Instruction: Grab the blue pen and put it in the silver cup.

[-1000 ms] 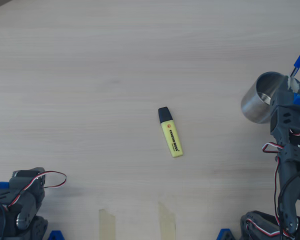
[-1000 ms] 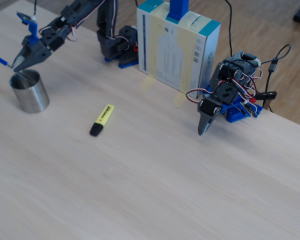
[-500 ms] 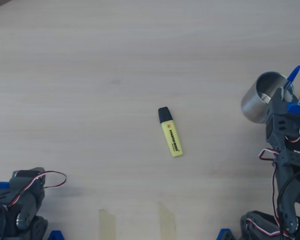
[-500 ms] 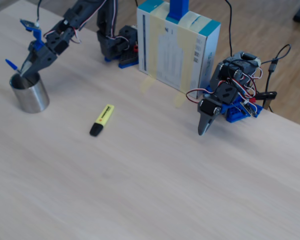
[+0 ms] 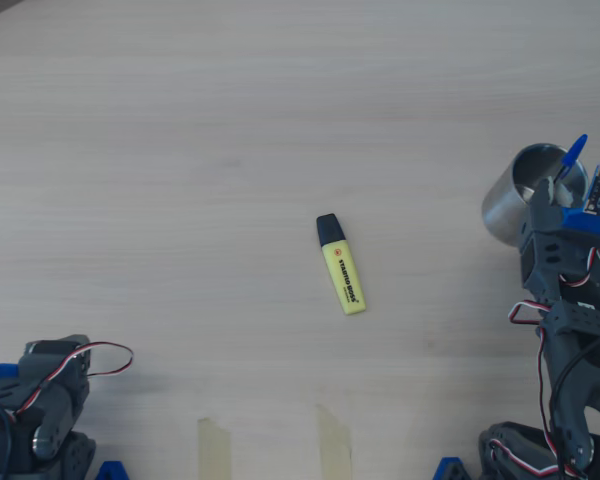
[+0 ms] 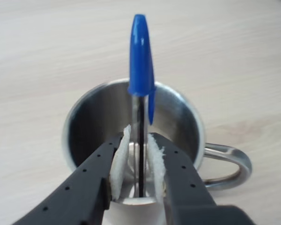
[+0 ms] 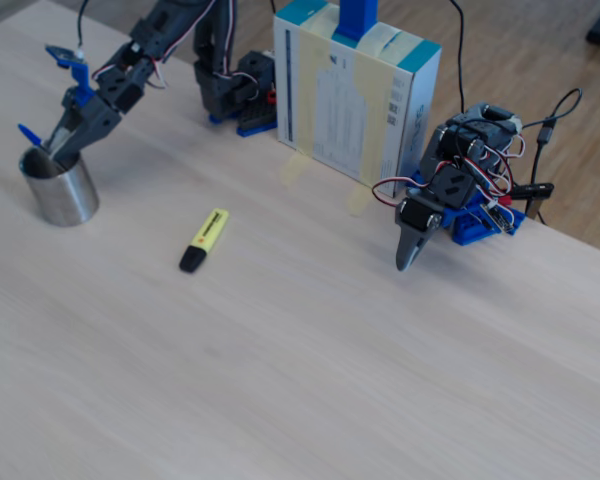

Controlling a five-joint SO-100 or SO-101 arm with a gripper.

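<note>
The blue pen (image 6: 140, 56), a clear barrel with a blue cap, stands cap up with its lower end inside the silver cup (image 6: 84, 126), whose loop handle sticks out to the right. My gripper (image 6: 138, 140) is closed around the barrel just above the rim, white pads on either side. In the overhead view the cup (image 5: 500, 205) is at the right edge, the pen cap (image 5: 574, 152) pokes out above it, and the gripper (image 5: 545, 190) reaches over it. In the fixed view the cup (image 7: 60, 195), pen (image 7: 28, 133) and gripper (image 7: 55, 145) are at the far left.
A yellow highlighter (image 5: 342, 265) with a black cap lies mid-table, also in the fixed view (image 7: 205, 238). A second arm (image 7: 430, 215) rests folded, seen at the overhead view's bottom left (image 5: 40, 400). A white box (image 7: 355, 90) stands at the table's back. Tape strips (image 5: 215, 445) mark the back edge.
</note>
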